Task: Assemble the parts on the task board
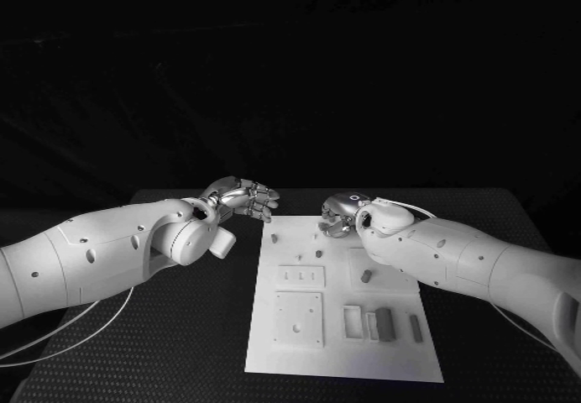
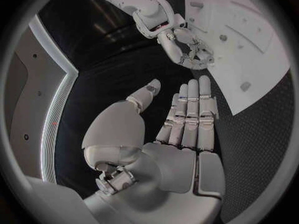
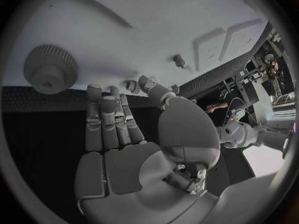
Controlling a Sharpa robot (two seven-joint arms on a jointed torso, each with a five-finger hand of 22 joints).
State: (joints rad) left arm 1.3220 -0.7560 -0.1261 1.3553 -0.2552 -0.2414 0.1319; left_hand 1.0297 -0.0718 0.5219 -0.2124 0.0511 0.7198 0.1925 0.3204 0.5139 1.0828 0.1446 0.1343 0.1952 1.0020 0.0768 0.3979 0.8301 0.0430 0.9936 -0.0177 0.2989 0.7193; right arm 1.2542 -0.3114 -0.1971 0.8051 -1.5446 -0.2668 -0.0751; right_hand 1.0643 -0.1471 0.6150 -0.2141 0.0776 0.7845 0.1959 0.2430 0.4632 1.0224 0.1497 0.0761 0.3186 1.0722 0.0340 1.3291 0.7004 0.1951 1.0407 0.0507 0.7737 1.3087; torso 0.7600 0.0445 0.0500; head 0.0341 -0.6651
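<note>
The white task board [image 1: 345, 353] lies in the middle of the table. My left hand [image 1: 243, 199] hovers off the board's far left corner, fingers slightly curled and together, holding nothing [image 2: 187, 119]. Over the board's far edge my right hand [image 1: 342, 214] is also open, palm bare [image 3: 118, 139]. A round grey toothed part [image 3: 51, 68] lies on the board a little beyond its fingertips. Small pegs [image 1: 274, 238] [image 1: 317, 250] stand on the far half. A grey block [image 1: 364, 274] lies mid-board, and slim grey pieces [image 1: 385, 323] [image 1: 414, 327] rest near the front right.
Square recessed plates [image 1: 299, 317] and a white frame [image 1: 353, 323] take up the board's near half. Black table [image 1: 181, 336] runs on both sides. A cable [image 1: 60, 332] trails under my left arm.
</note>
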